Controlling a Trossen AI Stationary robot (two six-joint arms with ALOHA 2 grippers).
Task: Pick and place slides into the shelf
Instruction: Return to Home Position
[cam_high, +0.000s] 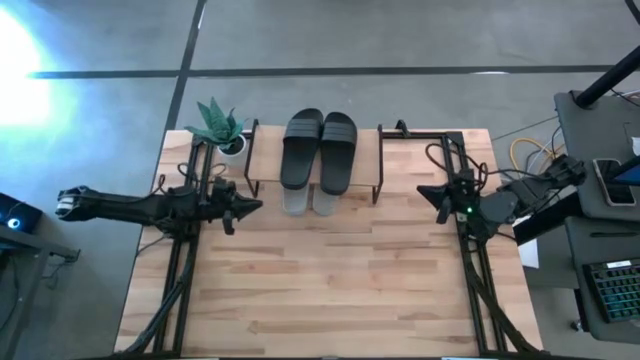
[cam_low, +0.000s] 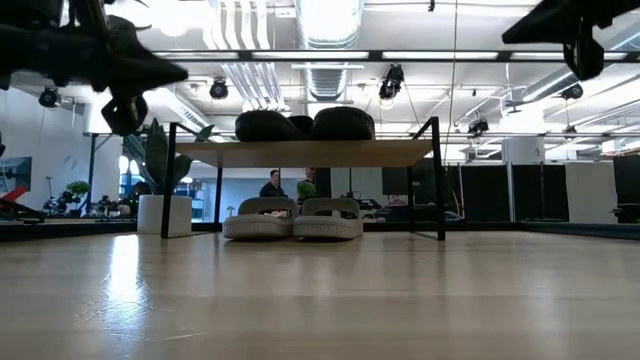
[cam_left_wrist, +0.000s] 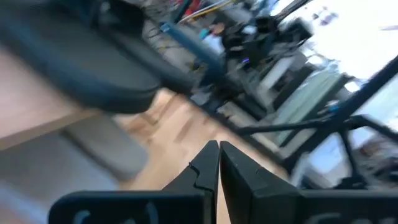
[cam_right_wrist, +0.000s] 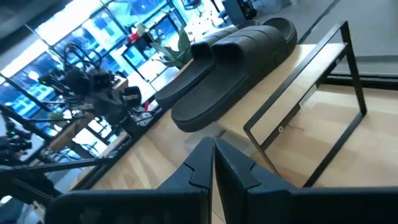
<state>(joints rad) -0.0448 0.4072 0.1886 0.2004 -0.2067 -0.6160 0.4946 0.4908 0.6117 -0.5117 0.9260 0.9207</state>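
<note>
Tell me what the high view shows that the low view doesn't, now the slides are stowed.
Only the high view: the black pair at full length, side by side on the shelf top, and the grey pair with its ends poking out in front. Only the low view: the grey pair standing on the table under the shelf, clear space above them, and a person beyond. Both: shelf, both pairs, plant, left gripper and right gripper off to either side.

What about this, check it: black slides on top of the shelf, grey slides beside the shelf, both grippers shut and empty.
Wrong in one point: the grey slides lie under the shelf, not beside it; the low view shows it. The black slides on top, left gripper and right gripper shut and empty: right.
</note>
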